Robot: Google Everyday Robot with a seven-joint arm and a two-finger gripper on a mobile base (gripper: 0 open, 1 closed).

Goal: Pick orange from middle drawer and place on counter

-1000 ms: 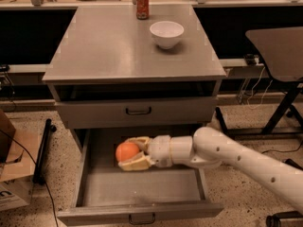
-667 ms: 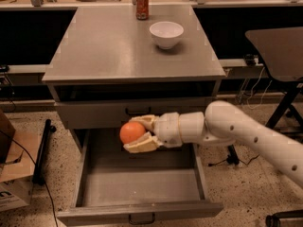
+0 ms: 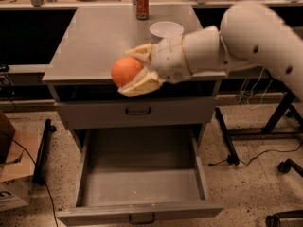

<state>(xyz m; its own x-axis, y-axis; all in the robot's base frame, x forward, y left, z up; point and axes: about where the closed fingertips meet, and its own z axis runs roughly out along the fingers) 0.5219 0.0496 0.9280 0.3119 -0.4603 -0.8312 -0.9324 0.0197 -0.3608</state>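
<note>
My gripper (image 3: pixel 130 73) is shut on the orange (image 3: pixel 126 71), a small round orange fruit held between its two cream fingers (image 3: pixel 140 85). It hangs in the air over the front edge of the counter (image 3: pixel 94 37), the grey top of the drawer cabinet. The white arm reaches in from the upper right. The middle drawer (image 3: pixel 142 174) is pulled out below, and its grey tray shows nothing inside.
A white bowl (image 3: pixel 165 30) and a red-orange drink can (image 3: pixel 142 4) stand at the back right of the counter. A shut drawer front with a black handle (image 3: pixel 138 111) sits above the open drawer. A cardboard box (image 3: pixel 12 174) stands on the floor at left, dark table legs at right.
The gripper has risen with the orange from just above the open drawer to the level of the counter's front edge. The arm now reaches in from higher up.
</note>
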